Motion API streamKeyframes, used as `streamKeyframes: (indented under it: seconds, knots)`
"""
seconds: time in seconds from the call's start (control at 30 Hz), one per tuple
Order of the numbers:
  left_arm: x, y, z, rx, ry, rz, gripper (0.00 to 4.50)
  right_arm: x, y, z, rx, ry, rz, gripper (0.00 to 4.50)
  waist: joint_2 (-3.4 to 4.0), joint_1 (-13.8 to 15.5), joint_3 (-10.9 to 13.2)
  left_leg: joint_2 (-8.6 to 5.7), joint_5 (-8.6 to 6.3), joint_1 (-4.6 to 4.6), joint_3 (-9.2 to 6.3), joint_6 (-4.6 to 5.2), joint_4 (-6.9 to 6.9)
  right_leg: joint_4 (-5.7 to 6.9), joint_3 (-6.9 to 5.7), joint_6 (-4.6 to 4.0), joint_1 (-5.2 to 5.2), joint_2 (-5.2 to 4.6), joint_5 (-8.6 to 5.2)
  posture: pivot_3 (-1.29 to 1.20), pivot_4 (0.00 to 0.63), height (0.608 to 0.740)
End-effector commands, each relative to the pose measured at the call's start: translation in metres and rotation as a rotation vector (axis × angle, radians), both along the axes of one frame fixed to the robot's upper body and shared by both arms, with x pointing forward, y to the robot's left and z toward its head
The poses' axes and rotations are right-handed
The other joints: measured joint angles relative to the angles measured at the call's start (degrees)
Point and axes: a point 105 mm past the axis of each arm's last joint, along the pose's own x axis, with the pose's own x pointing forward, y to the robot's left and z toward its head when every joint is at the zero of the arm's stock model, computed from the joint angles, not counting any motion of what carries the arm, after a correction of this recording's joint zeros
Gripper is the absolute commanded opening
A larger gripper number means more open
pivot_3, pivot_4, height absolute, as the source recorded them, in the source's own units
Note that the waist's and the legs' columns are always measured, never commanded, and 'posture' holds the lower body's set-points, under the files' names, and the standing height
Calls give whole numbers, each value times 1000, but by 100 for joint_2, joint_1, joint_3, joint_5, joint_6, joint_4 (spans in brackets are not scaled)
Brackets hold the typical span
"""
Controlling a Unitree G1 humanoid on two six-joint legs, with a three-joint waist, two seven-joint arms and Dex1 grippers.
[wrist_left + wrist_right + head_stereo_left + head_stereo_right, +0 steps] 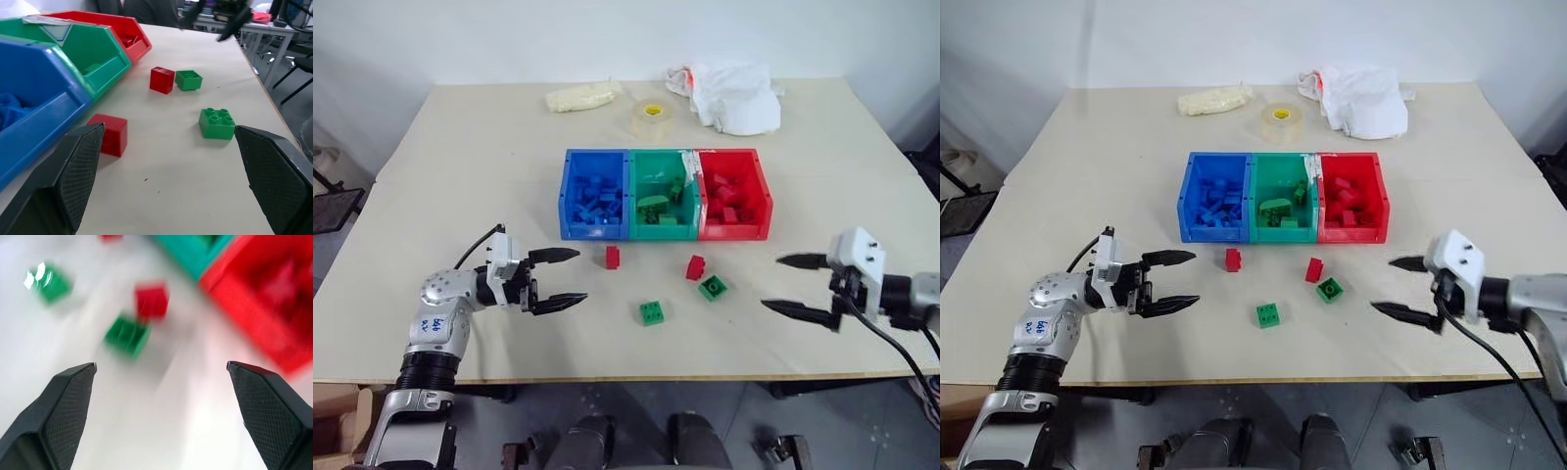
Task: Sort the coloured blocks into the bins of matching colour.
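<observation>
Bench [489,157] inspected. Blue bin [594,194], green bin [662,194] and red bin [734,194] stand joined in a row, each holding matching blocks. At their 6 o'clock lie loose blocks: red block [612,257], second red block [695,266], green block [712,287], second green block [652,312]. Left gripper [568,277] at 8 o'clock, right gripper [793,286] at 4 o'clock; both jaws wide apart, empty.

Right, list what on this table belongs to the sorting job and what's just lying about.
Job: two red blocks, two green blocks loose on the table; blue bin, green bin, red bin.

Lying about: tape roll, white cloth bundle, pale packet.
</observation>
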Motion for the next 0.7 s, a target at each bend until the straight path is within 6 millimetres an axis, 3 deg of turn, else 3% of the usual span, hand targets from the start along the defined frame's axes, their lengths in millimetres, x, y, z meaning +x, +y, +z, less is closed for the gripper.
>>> streamKeyframes:
  seconds: [0.03, 0.23, 0.37, 0.53, 0.7]
  knots:
    - [1, 5, 5, 14, -29, 6, 4500, -6, 1, 7, -29, -18, 7, 4473, 0, -2, 0, 1, 0, 0, 3, 0, 0, -3, 2, 0, 1, 0, 0, 0, 150, 740]
    - [1, 2, 6, 16, -34, -3, 4500, 7, 29, 2, 23, -30, 42, 4473, 0, 2, 0, 3, 0, 1, 6, 0, 0, -6, 5, 0, 1, -5, 0, 0, 150, 740]
    - [0, -2, 8, 15, -41, -13, 4500, 31, 56, -8, 62, -37, 57, 4473, -2, 3, 0, 3, 0, -2, 1, 0, 2, -10, 8, 0, 2, -5, 0, 0, 150, 740]
    - [-3, -4, 9, 6, -48, -9, 4500, 44, 73, -20, 88, -17, 83, 4473, -2, 20, 0, 1, -1, -4, -20, 0, -2, -9, 18, 0, 3, 0, 0, 0, 150, 740]
    - [-6, -4, 10, 5, -47, 4, 4500, 44, 81, -35, 79, 22, 113, 4473, -2, 9, 0, -2, -1, -5, -23, 0, -2, -7, 18, 0, 3, 0, 0, 0, 150, 740]
